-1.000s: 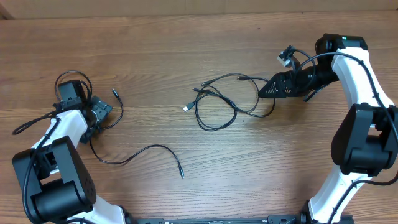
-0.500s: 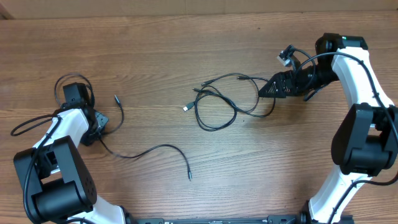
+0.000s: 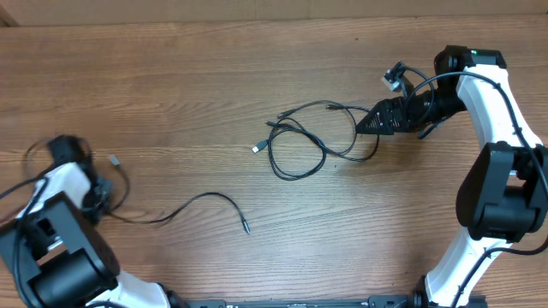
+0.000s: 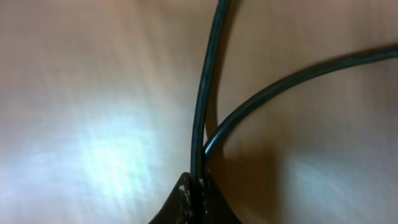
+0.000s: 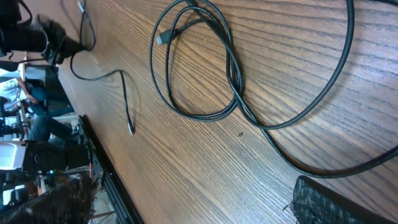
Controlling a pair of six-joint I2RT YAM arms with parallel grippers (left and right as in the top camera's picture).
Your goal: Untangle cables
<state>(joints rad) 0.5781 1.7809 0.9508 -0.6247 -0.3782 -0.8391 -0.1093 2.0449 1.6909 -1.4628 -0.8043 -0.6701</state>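
A single black cable [image 3: 193,202] lies apart on the left of the table, its plug end [image 3: 244,227] toward the middle. My left gripper [image 3: 98,198] is shut on that cable near its other end. In the left wrist view the cable [image 4: 204,93] runs straight up from between the closed fingertips [image 4: 186,200]. A tangle of looped cables [image 3: 300,145] rests mid-table. My right gripper [image 3: 361,126] is open at the tangle's right edge. In the right wrist view the loops [image 5: 205,68] lie ahead of one finger pad [image 5: 339,202], and nothing is held.
Bare wooden tabletop [image 3: 214,77] surrounds the cables. The left arm's own thicker cord [image 3: 34,154] arcs at the far left edge. The table's front edge and dark frame [image 5: 93,168] show in the right wrist view.
My left gripper went from open to shut on the single cable and moved left toward the table edge, dragging the cable with it. The right arm and the tangle have not moved.
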